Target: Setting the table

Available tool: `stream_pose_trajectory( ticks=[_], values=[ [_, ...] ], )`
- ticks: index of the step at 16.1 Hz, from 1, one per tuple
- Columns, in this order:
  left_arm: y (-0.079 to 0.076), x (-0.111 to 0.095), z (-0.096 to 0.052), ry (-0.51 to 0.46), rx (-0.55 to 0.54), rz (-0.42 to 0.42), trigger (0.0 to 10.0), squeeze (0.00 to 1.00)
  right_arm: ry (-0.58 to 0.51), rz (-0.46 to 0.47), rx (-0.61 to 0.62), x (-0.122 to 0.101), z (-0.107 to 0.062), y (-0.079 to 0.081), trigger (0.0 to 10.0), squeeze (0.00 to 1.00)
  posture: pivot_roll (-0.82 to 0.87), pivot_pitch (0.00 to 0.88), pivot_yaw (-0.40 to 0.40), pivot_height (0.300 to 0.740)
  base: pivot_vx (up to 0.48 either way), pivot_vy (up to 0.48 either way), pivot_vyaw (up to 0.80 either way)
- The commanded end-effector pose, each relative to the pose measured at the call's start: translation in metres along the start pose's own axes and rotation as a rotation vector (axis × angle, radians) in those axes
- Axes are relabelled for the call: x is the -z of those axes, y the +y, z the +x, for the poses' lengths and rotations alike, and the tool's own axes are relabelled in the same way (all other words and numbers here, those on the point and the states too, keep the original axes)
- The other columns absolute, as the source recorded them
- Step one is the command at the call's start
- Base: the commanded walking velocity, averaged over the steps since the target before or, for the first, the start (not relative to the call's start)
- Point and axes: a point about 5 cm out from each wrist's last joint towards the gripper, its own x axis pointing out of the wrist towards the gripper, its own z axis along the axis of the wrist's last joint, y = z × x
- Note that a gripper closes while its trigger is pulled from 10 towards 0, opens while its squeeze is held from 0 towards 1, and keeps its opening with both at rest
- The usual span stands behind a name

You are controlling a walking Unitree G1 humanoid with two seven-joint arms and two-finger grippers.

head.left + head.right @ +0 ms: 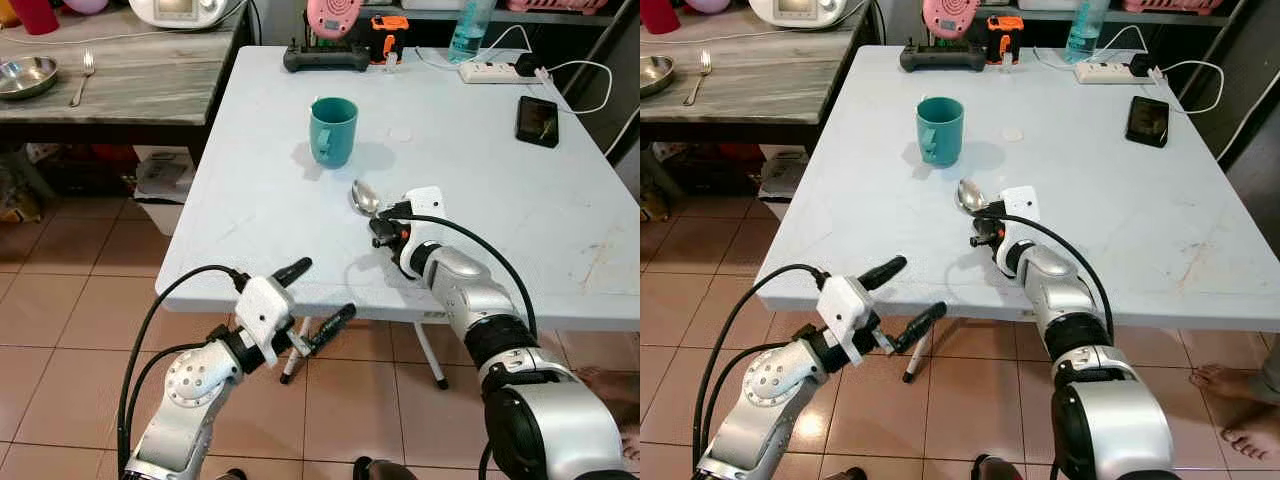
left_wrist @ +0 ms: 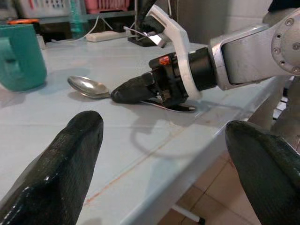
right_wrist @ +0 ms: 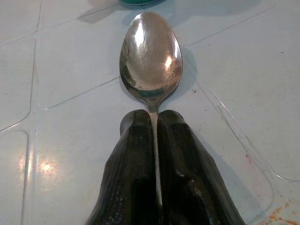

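A metal spoon (image 1: 364,197) lies low over the white table (image 1: 520,200), its bowl pointing toward the teal mug (image 1: 332,131). My right gripper (image 1: 385,226) is shut on the spoon's handle; the right wrist view shows the spoon (image 3: 151,56) sticking out from between the closed fingers (image 3: 131,178). The left gripper (image 1: 318,296) hangs open off the table's near edge, above the tiled floor, with nothing between its fingers (image 2: 56,173). From that wrist the mug (image 2: 19,56) and the spoon (image 2: 89,87) show across the tabletop.
A black phone (image 1: 537,120), a power strip (image 1: 495,70), a controller (image 1: 325,57) and a bottle (image 1: 468,30) sit along the table's far side. A grey side table at the left holds a metal bowl (image 1: 25,76) and a fork (image 1: 82,78). A person's bare foot (image 1: 1230,385) is at the right.
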Motion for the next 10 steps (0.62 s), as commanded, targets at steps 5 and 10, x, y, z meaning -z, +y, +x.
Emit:
stream_pose_trajectory(
  ticks=[5,10],
  values=[
    [0.017,0.001,-0.001,0.012,-0.161,0.05,10.0,0.0,-0.118,0.055,0.126,0.004,-0.011,0.004,0.0,0.0,-0.15,0.166,-0.002,0.74,0.0,0.0,0.0],
    [0.045,0.002,0.001,0.037,-0.448,0.062,10.0,0.0,-0.315,-0.009,0.285,-0.015,-0.051,-0.005,10.0,0.0,-0.17,0.154,0.005,0.74,0.0,0.0,0.0]
  ],
)
